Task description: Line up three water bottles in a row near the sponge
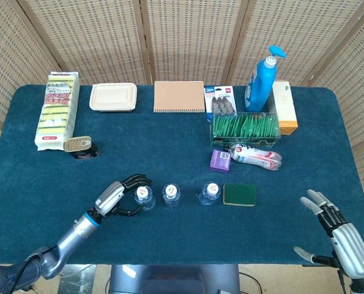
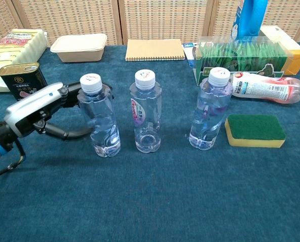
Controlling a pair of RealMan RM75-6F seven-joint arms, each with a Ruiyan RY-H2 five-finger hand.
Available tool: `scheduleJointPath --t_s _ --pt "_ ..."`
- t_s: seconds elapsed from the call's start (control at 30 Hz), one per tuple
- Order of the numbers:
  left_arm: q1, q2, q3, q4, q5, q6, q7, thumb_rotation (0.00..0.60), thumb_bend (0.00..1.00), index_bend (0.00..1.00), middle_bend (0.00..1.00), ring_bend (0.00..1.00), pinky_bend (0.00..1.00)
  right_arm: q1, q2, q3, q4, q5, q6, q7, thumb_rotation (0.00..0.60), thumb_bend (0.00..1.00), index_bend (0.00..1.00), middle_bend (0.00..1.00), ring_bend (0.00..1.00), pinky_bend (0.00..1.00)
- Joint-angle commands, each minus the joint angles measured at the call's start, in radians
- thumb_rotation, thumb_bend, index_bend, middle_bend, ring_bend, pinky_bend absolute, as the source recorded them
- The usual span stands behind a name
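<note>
three bottles (image 2: 145, 112) in row, sponge (image 2: 254, 130) right

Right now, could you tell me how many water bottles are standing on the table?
3, in a row: left bottle at the left hand, middle bottle, right bottle beside the sponge.

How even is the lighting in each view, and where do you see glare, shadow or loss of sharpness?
Head view: light is flat and even, shadows faint, and the three water bottles appear small with little detail. Chest view: the bottles are sharp, with bright glints on the clear plastic and only soft shadow at their bases; the left hand's fingers are blurred by motion, and the sponge shows no glare.
</note>
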Motion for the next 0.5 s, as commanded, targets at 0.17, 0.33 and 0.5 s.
scheduleJointPath --t_s 0.17,0.33,0.5 --pt "0.003 0.003 0.002 -0.001 -0.001 0.008 -0.006 0.6 0.23 0.0 0.11 0.05 0.25 -0.002 0.002 -0.001 0.0 -0.006 0.005 0.004 0.6 0.0 0.11 0.04 0.0 0.1" --pt "0.014 0.013 -0.008 -0.006 -0.006 0.046 -0.032 0.6 0.23 0.0 0.08 0.04 0.24 -0.001 0.003 -0.001 0.001 -0.007 0.001 0.009 0.6 0.0 0.11 0.04 0.0 0.1" --pt "0.022 0.097 -0.002 -0.079 -0.009 0.061 -0.062 0.6 0.21 0.0 0.03 0.01 0.22 0.001 0.002 -0.003 0.0 -0.012 -0.005 0.005 0.6 0.0 0.11 0.04 0.0 0.1"
